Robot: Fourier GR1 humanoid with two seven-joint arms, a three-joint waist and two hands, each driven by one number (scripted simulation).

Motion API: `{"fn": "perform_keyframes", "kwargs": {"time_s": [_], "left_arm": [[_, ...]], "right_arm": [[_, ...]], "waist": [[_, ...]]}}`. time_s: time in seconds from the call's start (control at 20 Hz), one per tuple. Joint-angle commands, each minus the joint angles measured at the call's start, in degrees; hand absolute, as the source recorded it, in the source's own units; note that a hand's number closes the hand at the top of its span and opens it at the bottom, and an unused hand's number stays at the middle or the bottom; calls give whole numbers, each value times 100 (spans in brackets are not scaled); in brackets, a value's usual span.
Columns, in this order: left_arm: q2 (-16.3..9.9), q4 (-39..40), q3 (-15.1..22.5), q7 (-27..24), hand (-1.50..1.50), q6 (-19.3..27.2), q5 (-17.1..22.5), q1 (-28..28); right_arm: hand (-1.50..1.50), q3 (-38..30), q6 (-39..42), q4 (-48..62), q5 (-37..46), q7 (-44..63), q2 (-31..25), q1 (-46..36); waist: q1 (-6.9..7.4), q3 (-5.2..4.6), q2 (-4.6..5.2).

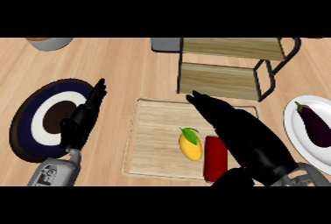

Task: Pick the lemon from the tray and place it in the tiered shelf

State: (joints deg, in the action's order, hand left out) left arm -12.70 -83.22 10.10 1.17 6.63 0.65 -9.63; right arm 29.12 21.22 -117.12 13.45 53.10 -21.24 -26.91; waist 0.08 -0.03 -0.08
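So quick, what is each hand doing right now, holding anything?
Left hand: open, fingers straight, resting over the round plate, holding nothing.
Right hand: open, fingers stretched over the tray, beside the lemon, not holding it.

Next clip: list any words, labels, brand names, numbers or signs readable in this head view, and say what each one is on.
None can be read.
Left forearm: light and dark patches on its grey casing near the wrist, too blurred to tell if they are writing.
Tray, lemon, red block, tiered shelf, both plates, eggplant: no text or marks.
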Motion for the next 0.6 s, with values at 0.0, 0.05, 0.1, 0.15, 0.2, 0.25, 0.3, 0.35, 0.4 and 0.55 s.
{"fn": "perform_keyframes", "kwargs": {"time_s": [0.0, 0.05, 0.1, 0.15, 0.2, 0.25, 0.3, 0.35, 0.4, 0.55], "left_arm": [[374, 232, 72, -137, 0, 232, -280, -60], [276, 208, -40, 42, 0, 72, -269, -154], [56, 264, -189, -204, 0, -150, -111, 47], [12, -47, -224, -220, 0, -317, -13, 259], [149, 427, -349, 11, 0, -164, -151, -503], [32, 214, -371, 92, 0, -339, -84, -246], [102, 410, -367, -278, 0, -322, -74, -64], [360, 73, -134, 37, 0, -80, -247, -9], [299, 662, -329, -129, 0, -100, -320, -456], [314, 296, -372, 200, 0, -207, -292, -464]], "right_arm": [[-150, 329, -61, 319, 804, -96, 444, 133], [-150, 193, 173, 7, 772, -41, 395, 350], [-150, 586, -113, -258, 1044, 272, 555, 602], [-150, 59, 205, 294, 852, -217, 460, 363], [-150, -28, 300, 58, 766, 26, 549, 344], [-150, -166, 309, 391, 866, -573, 399, 515], [-150, 318, 378, -59, 882, 730, 1034, 97], [-150, 195, 466, -141, 869, 718, 1022, 160], [-150, -245, 698, 222, 614, 302, 786, 34], [-150, 128, 377, 496, 1316, -149, 1019, 469]], "waist": [[-2, 2, 8], [-12, 2, 5], [-17, 1, 1], [10, 2, 5], [-21, 1, 7], [-5, 3, 8], [-3, -1, 2], [-2, 1, -1], [-16, 0, 10], [-10, 2, 7]]}}
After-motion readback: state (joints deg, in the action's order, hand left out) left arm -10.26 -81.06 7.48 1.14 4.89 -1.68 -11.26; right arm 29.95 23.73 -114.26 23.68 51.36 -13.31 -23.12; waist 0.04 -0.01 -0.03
